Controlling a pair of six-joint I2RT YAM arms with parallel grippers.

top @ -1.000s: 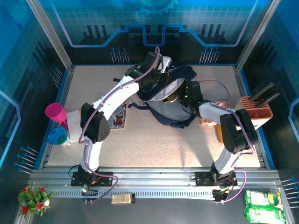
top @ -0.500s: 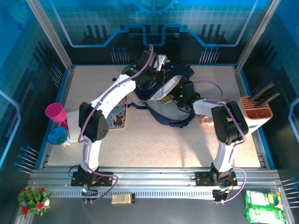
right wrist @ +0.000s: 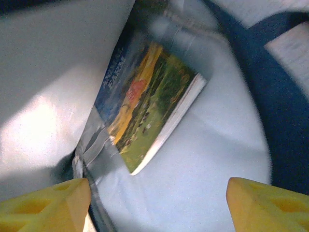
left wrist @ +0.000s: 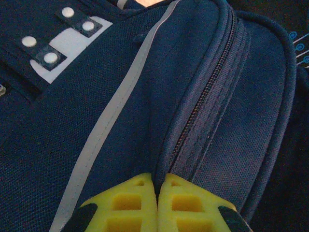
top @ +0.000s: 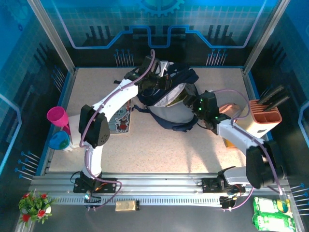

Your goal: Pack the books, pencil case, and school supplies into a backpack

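Pencil case (top: 231, 109) sits on the table just beside the left arm, so I'd say that's the nearer arm for it. Right gripper (right wrist: 157, 200) is wide open and empty at the mouth of the backpack (top: 170, 110). Just ahead, the Animal Farm book (right wrist: 145, 106) lies flat on the pale lining inside, long edge slanting away. Farther back, left gripper (left wrist: 157, 203) is pinched tight on the backpack's top fabric by the zipper.
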